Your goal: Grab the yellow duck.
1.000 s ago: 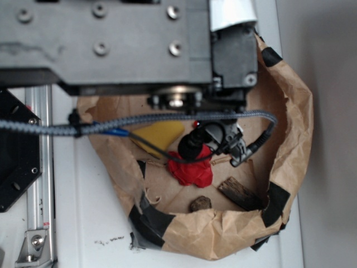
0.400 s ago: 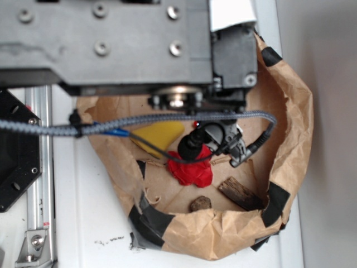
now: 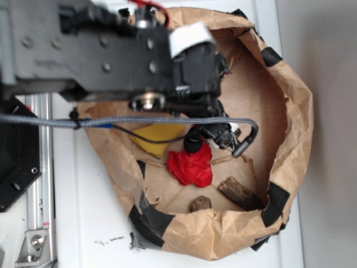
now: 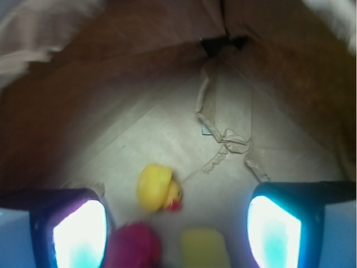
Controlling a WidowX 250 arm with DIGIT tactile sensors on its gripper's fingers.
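A crumpled brown paper enclosure (image 3: 290, 100) patched with black tape sits on a white table (image 3: 83, 223). Inside, the yellow duck (image 4: 159, 188) rests on the paper floor. The gripper (image 4: 177, 220) hangs above it, jaws spread wide and empty.

White tabletop (image 3: 83, 223) seen at left and bottom of exterior view; small dark specks (image 3: 109, 241) scattered on it near lower left. Shallow brown paper tray with black-taped, rolled-up walls (image 3: 295, 111) set directly on tabletop. On tray's paper floor: crumpled red cloth (image 3: 191, 167), flat yellow sponge wedge (image 3: 159, 137) just beside it, dark brown wood piece (image 3: 237, 192), small brown lump (image 3: 199, 203). Small glossy yellow rubber duck (image 4: 158, 187) seen on tray floor in wrist view.
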